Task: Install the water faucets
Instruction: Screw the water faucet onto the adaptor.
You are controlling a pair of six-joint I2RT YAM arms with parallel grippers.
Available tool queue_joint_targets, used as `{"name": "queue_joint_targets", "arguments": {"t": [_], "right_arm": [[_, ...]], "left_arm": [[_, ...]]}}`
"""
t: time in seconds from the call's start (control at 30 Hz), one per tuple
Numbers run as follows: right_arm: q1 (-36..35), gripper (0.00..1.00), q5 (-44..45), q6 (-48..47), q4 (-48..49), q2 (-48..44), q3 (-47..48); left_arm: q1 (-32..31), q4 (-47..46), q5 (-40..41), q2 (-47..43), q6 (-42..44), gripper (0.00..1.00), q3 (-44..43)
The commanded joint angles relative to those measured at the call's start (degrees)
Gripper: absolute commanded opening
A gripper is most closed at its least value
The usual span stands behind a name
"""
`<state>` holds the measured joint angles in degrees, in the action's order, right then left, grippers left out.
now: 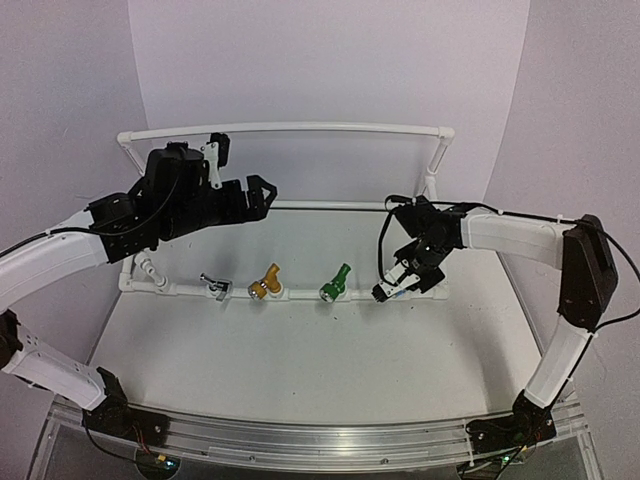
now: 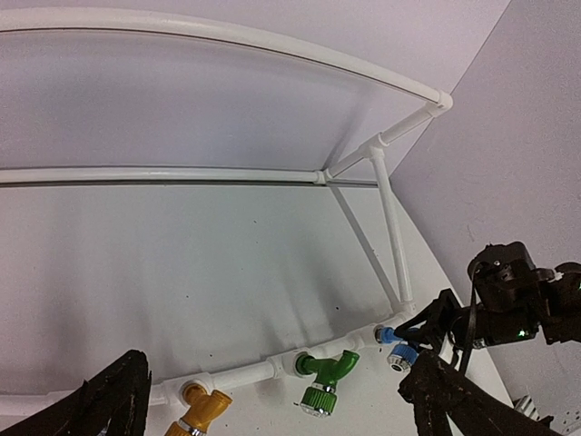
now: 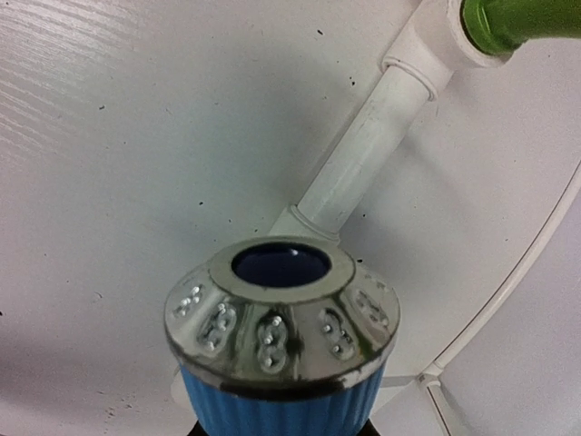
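Note:
Silver (image 1: 217, 286), yellow (image 1: 266, 284) and green (image 1: 335, 283) faucets sit plugged into the front rail of the white pipe frame (image 1: 180, 289). My right gripper (image 1: 397, 285) is shut on the blue faucet (image 1: 384, 291) at the rail's right end, its inlet at the socket. The right wrist view shows the blue faucet's metallic nozzle (image 3: 281, 363) close up, with the green faucet (image 3: 517, 23) at the top right. My left gripper (image 1: 265, 193) is open and empty, raised above the rail. Its view (image 2: 277, 381) shows the yellow (image 2: 198, 411), green (image 2: 325, 377) and blue (image 2: 397, 350) faucets below.
The pipe frame's tall back arch (image 1: 290, 128) spans the rear of the white table. A white elbow fitting (image 1: 148, 268) sits at the rail's left end. Purple walls close in on three sides. An aluminium rail (image 1: 300, 440) runs along the near edge.

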<state>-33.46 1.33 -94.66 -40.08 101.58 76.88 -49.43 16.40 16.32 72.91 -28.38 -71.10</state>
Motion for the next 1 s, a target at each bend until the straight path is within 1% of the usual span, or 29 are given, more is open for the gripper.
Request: {"name": "queue_joint_targets", "arguments": {"t": [0.0,0.13,0.27,0.37,0.5,0.8,0.97], "right_arm": [[1.3,0.00,3.7,2.7,-0.8,0.2,-0.7],[0.6,0.00,4.1,3.7,-0.4,-0.9,-3.1],[-1.3,0.00,3.6,6.8,-0.2,-1.1,-3.3],[-1.5,0.00,4.6,7.4,0.0,-1.0,-4.0],[-1.1,0.00,5.0,9.6,0.1,-1.3,-4.5],[1.7,0.00,4.1,18.0,0.2,0.0,-3.4],[1.2,0.00,2.8,20.1,0.2,-1.0,-3.9]], "left_arm": [[0.3,-1.5,-0.9,1.1,0.8,0.99,-3.8],[0.3,-1.5,-0.7,1.2,1.0,0.99,-3.9],[0.3,-1.6,-1.0,1.6,1.0,0.99,-3.9],[0.3,-1.4,-1.0,1.8,1.3,0.99,-4.2],[0.3,-1.5,-0.5,1.7,1.2,1.00,-4.3],[0.3,-1.9,-0.4,1.3,0.3,1.00,-3.9],[0.3,-2.1,-0.8,1.9,0.2,1.00,-4.0]]}}
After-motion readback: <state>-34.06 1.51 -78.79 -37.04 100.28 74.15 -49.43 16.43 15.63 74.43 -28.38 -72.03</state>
